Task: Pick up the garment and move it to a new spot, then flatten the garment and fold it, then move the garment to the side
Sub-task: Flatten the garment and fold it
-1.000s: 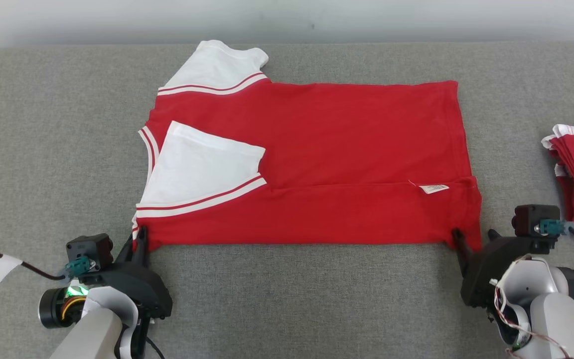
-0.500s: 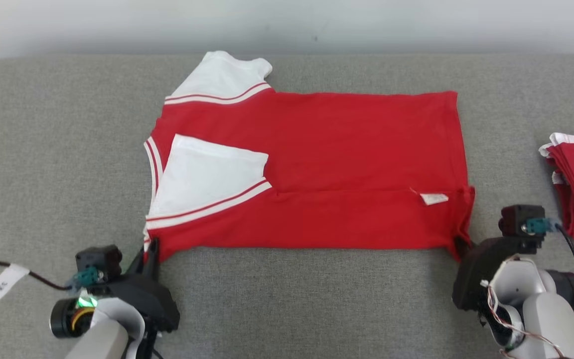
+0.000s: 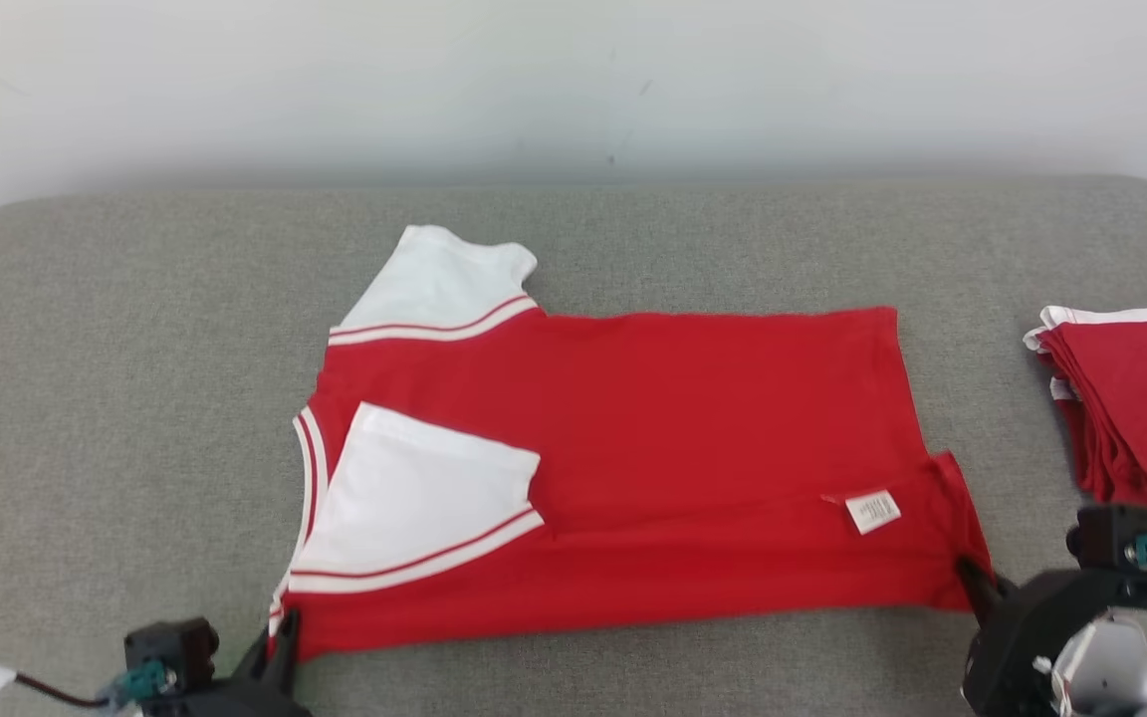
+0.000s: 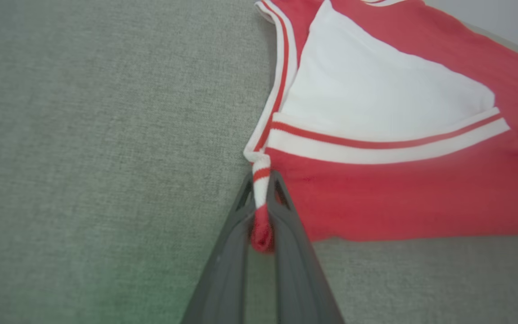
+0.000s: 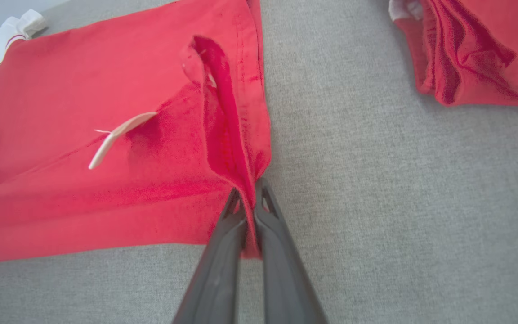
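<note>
1. The right pincer was spread beside the hem corner a second ago. It is now pressed together on that corner of the red T-shirt, and a fold of cloth is raised.
2. The left pincer has been kept clamped on the striped neck trim at the other near corner.
3. The head view has been tilted up; the shirt has been dragged nearer.
4. Meaning: both near corners are now held, so the next fold can probably be started.
5. The shirt is laid flat mid-bench, with its near side already folded in.
6. Counted: one T-shirt, two white sleeves, one care label, one stack of folded red garments at the right, two pincers.
</note>
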`<state>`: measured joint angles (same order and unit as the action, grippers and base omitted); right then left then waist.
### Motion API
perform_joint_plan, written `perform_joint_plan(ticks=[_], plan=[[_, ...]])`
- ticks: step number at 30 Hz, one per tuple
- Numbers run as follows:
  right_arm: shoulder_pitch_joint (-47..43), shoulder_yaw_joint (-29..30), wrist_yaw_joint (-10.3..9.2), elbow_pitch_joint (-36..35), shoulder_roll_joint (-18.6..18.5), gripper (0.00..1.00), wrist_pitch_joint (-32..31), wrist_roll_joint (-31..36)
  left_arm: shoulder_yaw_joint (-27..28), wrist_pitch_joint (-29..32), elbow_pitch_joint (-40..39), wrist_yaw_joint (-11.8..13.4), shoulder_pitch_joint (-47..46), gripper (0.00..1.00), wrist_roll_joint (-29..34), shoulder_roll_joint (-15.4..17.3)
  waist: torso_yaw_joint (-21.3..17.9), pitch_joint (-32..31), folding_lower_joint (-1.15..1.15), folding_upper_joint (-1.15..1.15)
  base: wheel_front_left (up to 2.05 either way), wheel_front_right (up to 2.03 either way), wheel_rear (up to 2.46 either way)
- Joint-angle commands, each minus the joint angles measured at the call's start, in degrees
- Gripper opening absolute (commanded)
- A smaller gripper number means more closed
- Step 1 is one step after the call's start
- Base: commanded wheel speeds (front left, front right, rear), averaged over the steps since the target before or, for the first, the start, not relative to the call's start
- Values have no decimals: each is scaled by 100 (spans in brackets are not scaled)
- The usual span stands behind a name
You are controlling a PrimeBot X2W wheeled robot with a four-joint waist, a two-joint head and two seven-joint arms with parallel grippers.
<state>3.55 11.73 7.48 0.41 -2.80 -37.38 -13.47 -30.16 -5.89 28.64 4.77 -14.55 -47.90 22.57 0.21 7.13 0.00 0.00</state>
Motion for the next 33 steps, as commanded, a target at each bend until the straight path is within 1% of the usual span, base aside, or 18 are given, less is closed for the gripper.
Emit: perform_joint_plan(ticks=[1,4,7,8,9,10,12,14,18,19,20,22,24,27,29,31,33], plan=[[-139,38,2,-67,-15,0,-38,-71,-15,57,-138,85,192,0,46,76,-3,-5,0,0,0,0,0],[-396,38,2,-139,-13,0,-63,-249,-13,192,-560,265,468,0,-15,172,12,20,0,0,0,0,0],[-541,-38,2,-86,-13,0,-6,-268,-19,264,-851,423,682,0,-31,229,15,44,0,0,0,0,0],[-543,-65,2,-55,-13,20,55,-309,-3,266,-925,464,713,0,-42,232,13,49,0,0,0,0,0],[-548,-92,2,-6,-11,54,93,-365,0,234,-1007,509,743,23,10,264,10,51,0,0,0,0,0],[-553,-111,2,41,-10,100,124,-374,-6,226,-1054,552,778,100,34,279,9,50,0,0,0,0,0],[-536,-156,2,100,-12,100,167,-384,7,242,-1158,629,810,100,44,296,7,39,0,0,0,0,0],[-459,-159,2,64,-12,100,182,-344,50,263,-1262,706,834,100,60,381,-1,36,0,0,0,0,0],[-185,-44,2,-264,-11,100,120,-53,217,383,-1543,881,756,100,31,622,-14,75,0,0,0,0,0],[-102,-21,3,-369,-11,100,86,72,251,436,-1642,895,643,100,51,691,-10,105,0,0,0,0,0],[-102,-21,3,-369,-11,100,86,72,251,436,-1642,895,643,100,51,691,-10,105,0,0,0,0,0],[117,-48,3,-607,-8,100,-50,370,304,579,-1803,926,376,100,130,878,-13,193,0,0,0,0,0],[439,-181,3,-774,-77,100,-212,587,306,776,-1911,902,42,100,203,1030,-43,298,0,0,0,0,0],[1028,-472,3,-747,-267,100,-368,697,236,1120,-1882,774,-630,100,304,1112,-134,505,0,0,0,0,0],[1451,-696,3,-601,-387,100,-420,729,161,1355,-1715,665,-1136,100,389,1097,-207,695,0,0,0,0,0],[1914,-884,3,-395,-513,100,-393,736,5,1588,-1472,609,-1710,100,601,1073,-275,917,0,0,0,0,0],[2349,-1049,3,-150,-617,100,-313,724,-129,1754,-1236,519,-2288,100,753,911,-335,1151,0,0,0,0,0]])
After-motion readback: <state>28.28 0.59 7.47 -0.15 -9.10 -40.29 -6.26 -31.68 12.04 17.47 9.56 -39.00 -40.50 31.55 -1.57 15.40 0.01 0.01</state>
